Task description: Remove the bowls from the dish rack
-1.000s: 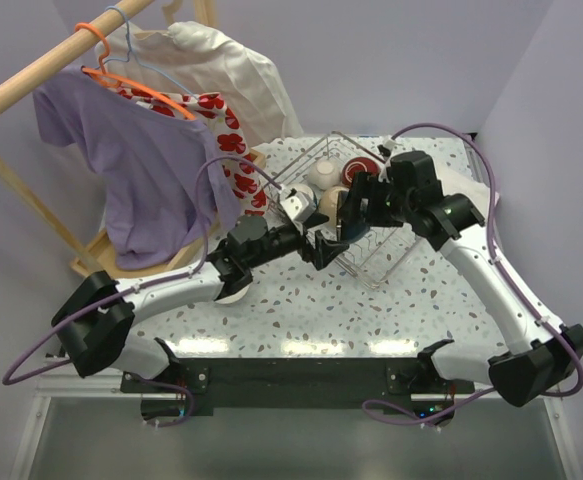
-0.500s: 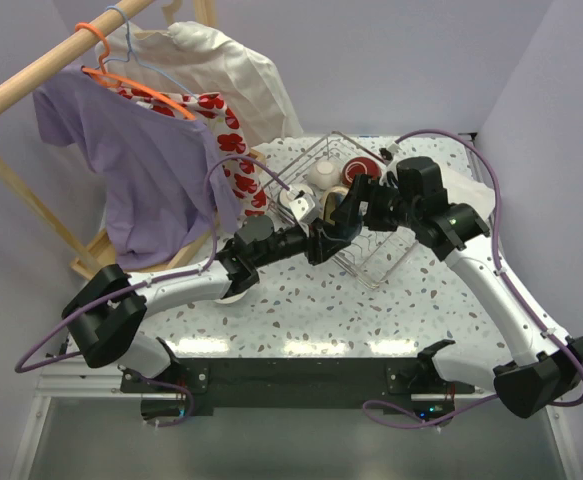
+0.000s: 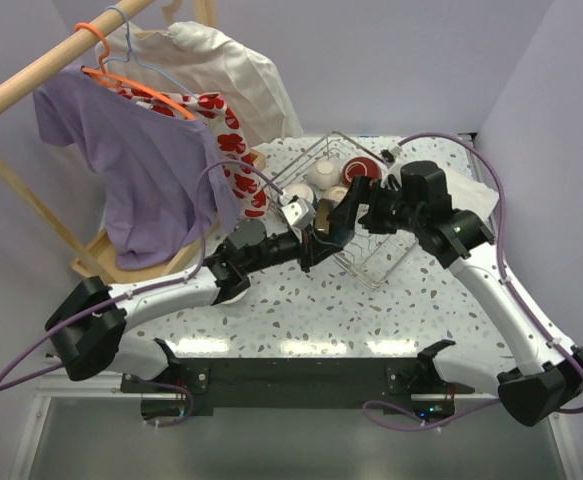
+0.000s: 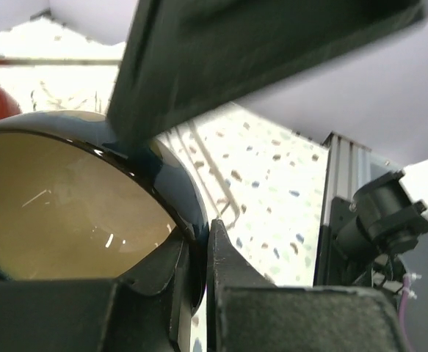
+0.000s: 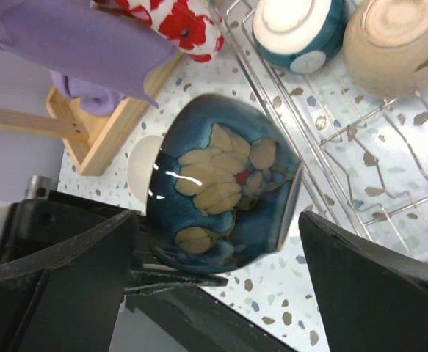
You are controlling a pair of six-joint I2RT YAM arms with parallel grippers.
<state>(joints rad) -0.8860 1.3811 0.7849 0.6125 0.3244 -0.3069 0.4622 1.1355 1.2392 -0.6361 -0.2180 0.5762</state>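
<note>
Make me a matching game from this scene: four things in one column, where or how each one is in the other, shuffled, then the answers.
Things
1. dark blue round ceramic bowl with beige leaves
2. teal-banded round ceramic bowl
3. right pincer
4. lilac cloth shirt

Places or states
A. hanging from the wooden rail
B. open wide
C. pinched at its rim by the left pincer
D. sitting in the silver wire dish rack

Pairs: 1-C, 2-D, 3-B, 4-A

The top view looks steeply down from the near edge over the whole table (image 3: 301, 300). Both wrist cameras sit very close to the dark blue bowl (image 5: 221, 194): left across its rim, right onto its patterned outside.
</note>
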